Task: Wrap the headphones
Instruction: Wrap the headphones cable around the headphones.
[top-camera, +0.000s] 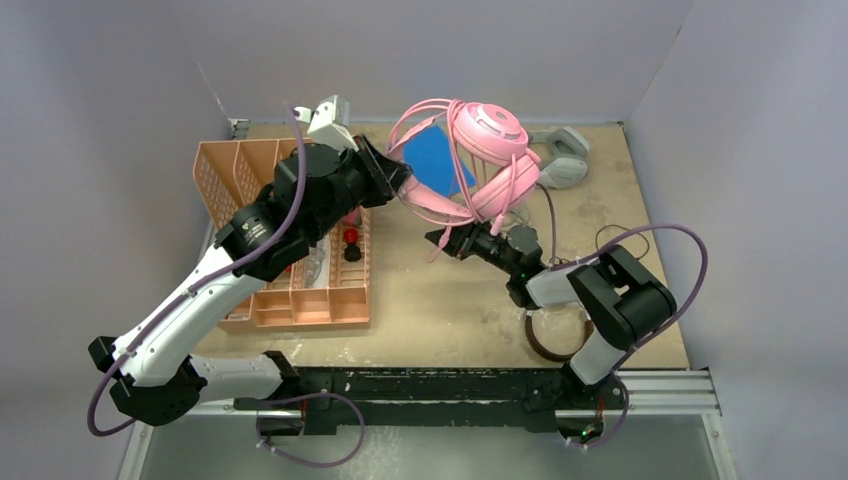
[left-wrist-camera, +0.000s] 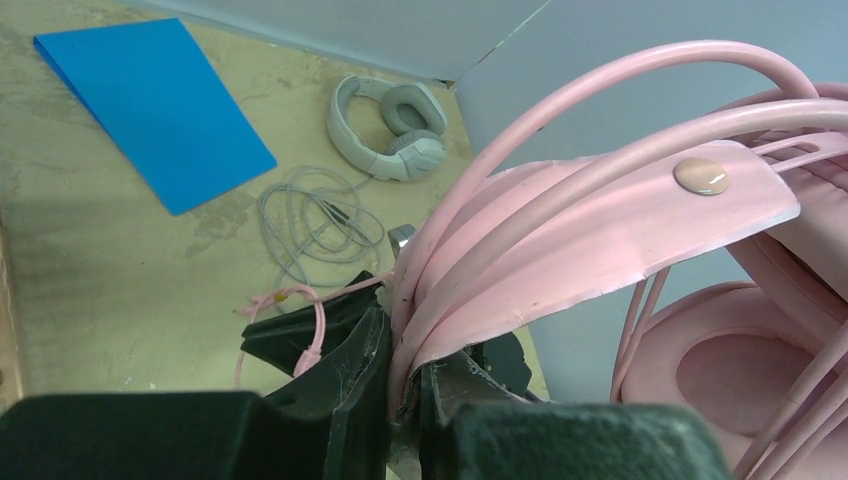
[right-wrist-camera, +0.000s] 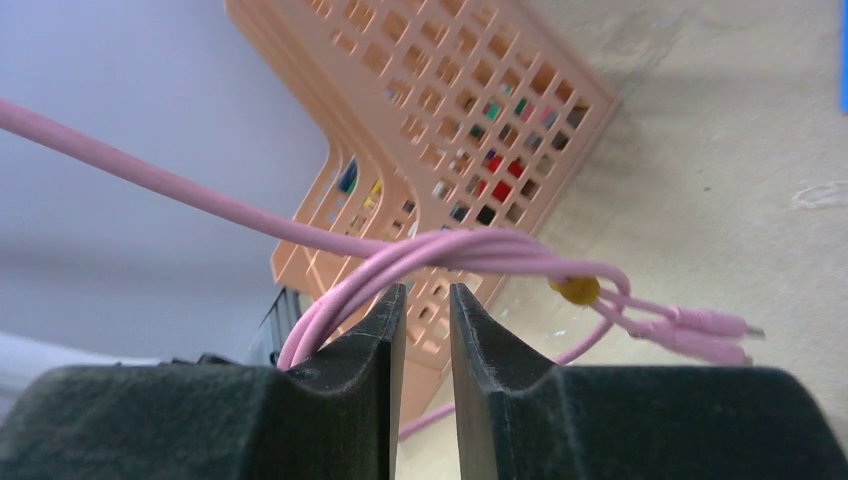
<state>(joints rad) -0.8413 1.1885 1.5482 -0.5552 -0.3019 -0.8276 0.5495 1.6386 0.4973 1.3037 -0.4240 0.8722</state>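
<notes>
The pink headphones (top-camera: 490, 130) hang in the air over the back of the table, their pink cable looped round the headband. My left gripper (top-camera: 400, 183) is shut on the headband (left-wrist-camera: 560, 230), which is pinched between its jaws (left-wrist-camera: 405, 390). Just below and to the right, my right gripper (top-camera: 440, 240) has its jaws a narrow gap apart (right-wrist-camera: 422, 300) with nothing between them. The pink cable (right-wrist-camera: 450, 250) drapes across the fingertips, its yellow bead (right-wrist-camera: 578, 290) and plugs (right-wrist-camera: 700, 330) hanging to the right. The light-grey headphones (left-wrist-camera: 390, 125) lie at the back right beside their loose grey cable (left-wrist-camera: 320, 225).
A peach lattice basket (top-camera: 230, 170) with small items stands on the left under my left arm. A blue sheet (top-camera: 435, 160) lies at the back under the pink headphones. A brown headband (top-camera: 555, 345) shows partly under my right arm near the front edge.
</notes>
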